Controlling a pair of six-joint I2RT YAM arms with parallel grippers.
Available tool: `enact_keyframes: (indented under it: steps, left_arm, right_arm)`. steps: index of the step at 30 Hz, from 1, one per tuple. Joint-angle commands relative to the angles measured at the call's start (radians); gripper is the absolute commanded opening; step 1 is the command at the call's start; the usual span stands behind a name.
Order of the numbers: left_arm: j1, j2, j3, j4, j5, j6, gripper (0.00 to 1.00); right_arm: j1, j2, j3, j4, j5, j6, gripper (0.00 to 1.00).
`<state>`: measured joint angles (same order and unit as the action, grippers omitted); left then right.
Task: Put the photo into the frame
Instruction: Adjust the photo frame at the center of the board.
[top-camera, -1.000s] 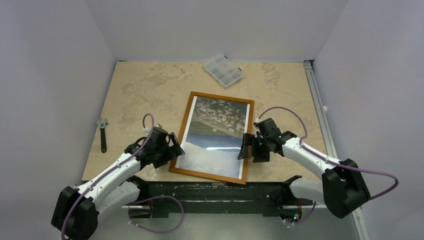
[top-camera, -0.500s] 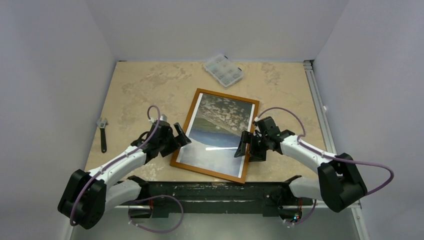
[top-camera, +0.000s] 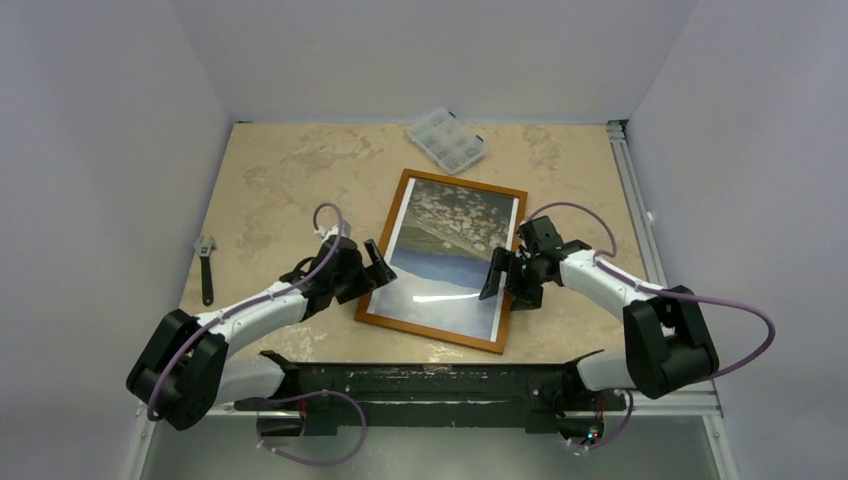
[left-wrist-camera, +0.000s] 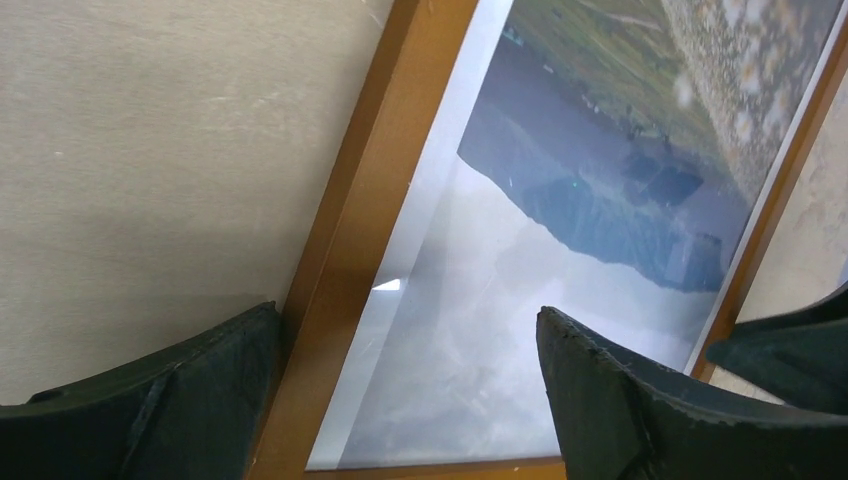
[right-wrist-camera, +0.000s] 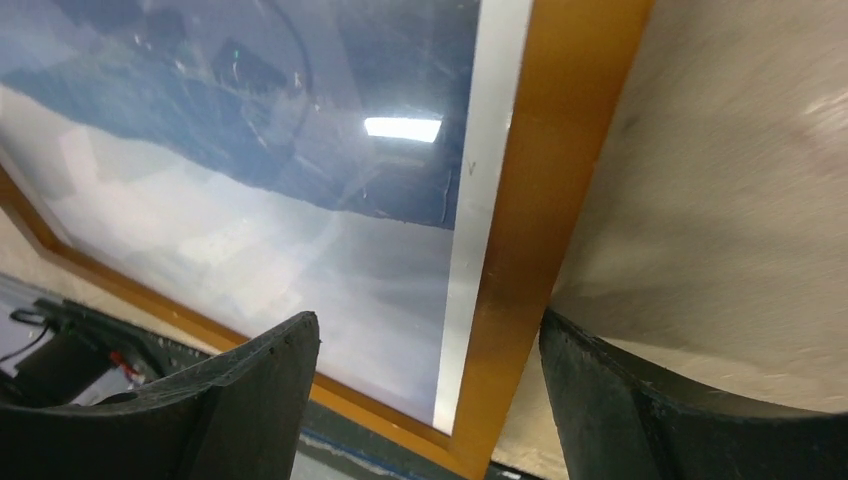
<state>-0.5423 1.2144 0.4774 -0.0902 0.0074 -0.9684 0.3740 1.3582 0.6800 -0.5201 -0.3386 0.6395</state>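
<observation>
Photo (top-camera: 455, 250) lies inside the frame (top-camera: 465, 180) on the worktop (top-camera: 290, 180), left jaws and right jaws each spread wide astride a side rail, gripping nothing, probably to slide it.

Top view: we look down from high behind the arm bases, over the whole table (top-camera: 270, 180).
Left wrist view: we sit very close above the frame (left-wrist-camera: 340, 260), at its left rail, facing across the photo (left-wrist-camera: 560, 200).
Right wrist view: we sit equally close above the right rail.
Shared: all three views hold the photo's pale lower part.
</observation>
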Motion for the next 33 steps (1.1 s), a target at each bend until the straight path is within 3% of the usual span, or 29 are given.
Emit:
enact_keyframes:
  steps: [1, 12, 20, 33]
  left_arm:
    - [-0.088, 0.090, -0.007, -0.095, 0.163, -0.087, 0.96]
    - [-0.118, 0.024, 0.001, -0.180, 0.086, -0.103, 0.95]
    - [-0.160, 0.037, -0.018, -0.156, 0.088, -0.135, 0.88]
    - [-0.165, 0.050, -0.018, -0.166, 0.080, -0.142, 0.88]
  right_arm:
    - [-0.040, 0.027, 0.091, 0.096, -0.006, -0.060, 0.78]
    - [-0.071, 0.011, 0.098, 0.021, 0.218, -0.133, 0.82]
    - [-0.071, 0.057, 0.087, 0.058, 0.188, -0.191, 0.82]
    - [-0.070, 0.092, 0.115, 0.076, 0.133, -0.196, 0.81]
